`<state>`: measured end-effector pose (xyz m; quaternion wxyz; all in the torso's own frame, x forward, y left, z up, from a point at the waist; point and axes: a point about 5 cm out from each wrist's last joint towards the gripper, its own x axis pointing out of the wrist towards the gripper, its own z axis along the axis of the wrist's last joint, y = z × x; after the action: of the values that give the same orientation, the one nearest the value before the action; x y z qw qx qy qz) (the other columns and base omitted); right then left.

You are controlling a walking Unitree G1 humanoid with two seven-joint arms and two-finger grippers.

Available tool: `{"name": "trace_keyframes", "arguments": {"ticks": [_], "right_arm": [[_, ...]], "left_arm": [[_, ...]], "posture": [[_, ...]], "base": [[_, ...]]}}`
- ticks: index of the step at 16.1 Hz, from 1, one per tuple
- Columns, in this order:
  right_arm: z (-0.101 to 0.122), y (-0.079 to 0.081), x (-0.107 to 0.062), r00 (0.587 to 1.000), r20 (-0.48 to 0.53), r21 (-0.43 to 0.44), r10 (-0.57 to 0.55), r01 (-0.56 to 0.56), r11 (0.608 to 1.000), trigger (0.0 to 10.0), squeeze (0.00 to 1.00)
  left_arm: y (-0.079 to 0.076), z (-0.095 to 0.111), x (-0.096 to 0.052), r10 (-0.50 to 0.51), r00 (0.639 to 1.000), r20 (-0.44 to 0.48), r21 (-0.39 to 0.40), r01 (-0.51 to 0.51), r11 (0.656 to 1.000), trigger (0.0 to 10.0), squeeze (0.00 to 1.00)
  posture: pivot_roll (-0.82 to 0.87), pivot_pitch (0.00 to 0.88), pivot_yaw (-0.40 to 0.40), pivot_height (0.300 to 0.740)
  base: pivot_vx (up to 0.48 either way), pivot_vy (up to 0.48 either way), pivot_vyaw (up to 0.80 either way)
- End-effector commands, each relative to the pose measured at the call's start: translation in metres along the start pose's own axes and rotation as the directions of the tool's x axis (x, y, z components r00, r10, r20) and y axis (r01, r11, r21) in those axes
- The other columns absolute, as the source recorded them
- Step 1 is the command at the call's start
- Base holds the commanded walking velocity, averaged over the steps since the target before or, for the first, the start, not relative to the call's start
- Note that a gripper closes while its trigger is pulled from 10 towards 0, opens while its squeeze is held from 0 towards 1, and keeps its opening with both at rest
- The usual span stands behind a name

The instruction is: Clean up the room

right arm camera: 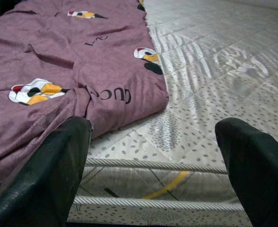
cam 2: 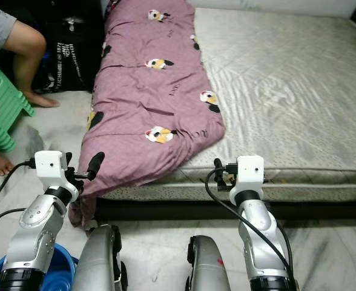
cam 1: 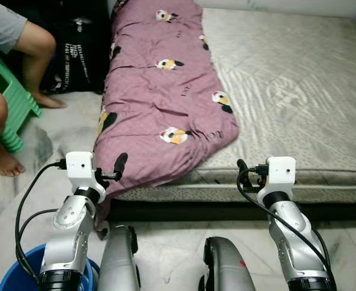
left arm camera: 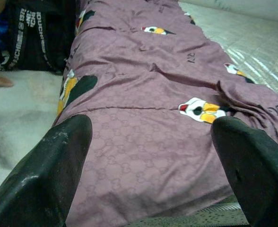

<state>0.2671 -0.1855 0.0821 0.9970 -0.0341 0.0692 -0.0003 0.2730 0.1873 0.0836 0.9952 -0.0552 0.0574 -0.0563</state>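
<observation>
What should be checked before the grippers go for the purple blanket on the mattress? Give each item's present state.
1. Left gripper open: ok, fingers wide apart, facing the blanket.
2. Right gripper open: ok, facing the mattress edge beside the blanket's corner.
3. Both grippers empty: ok.
4. Blanket reachable: ok, its near end hangs over the mattress edge just ahead of the left gripper.
5. Person out of the way: ok, seated on the green stool, off to the left.
6. Blue bucket clear of the feet: cannot tell.
</observation>
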Motion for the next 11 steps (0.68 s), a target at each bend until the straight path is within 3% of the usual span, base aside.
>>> {"name": "trace_keyframes", "arguments": {"ticks": [1,9,11], "right_arm": [[0.0016,-0.0014,0.0002,1.000,0.002,0.004,-0.006,0.006,1.000,10.0,0.00],[0.0014,-0.0027,0.0014,1.000,0.002,0.002,-0.018,0.018,1.000,10.0,0.00],[0.0014,-0.0024,0.0019,1.000,0.003,0.002,-0.012,0.012,1.000,10.0,0.00]], "left_arm": [[-0.0012,0.0024,-0.0003,-0.012,1.000,0.006,0.007,0.012,1.000,10.0,0.00],[-0.0014,-0.0004,0.0002,-0.011,1.000,-0.010,0.010,0.011,1.000,10.0,0.00],[-0.0012,-0.0023,-0.0001,0.002,1.000,-0.029,0.011,-0.001,1.000,10.0,0.00]], "posture": [[-0.08,0.114,-0.036,0.601],[-0.08,0.112,-0.036,0.601],[-0.08,0.112,-0.036,0.601]], "base": [[0.382,0.000,0.00],[0.382,0.000,0.00],[0.122,0.000,0.00]]}}
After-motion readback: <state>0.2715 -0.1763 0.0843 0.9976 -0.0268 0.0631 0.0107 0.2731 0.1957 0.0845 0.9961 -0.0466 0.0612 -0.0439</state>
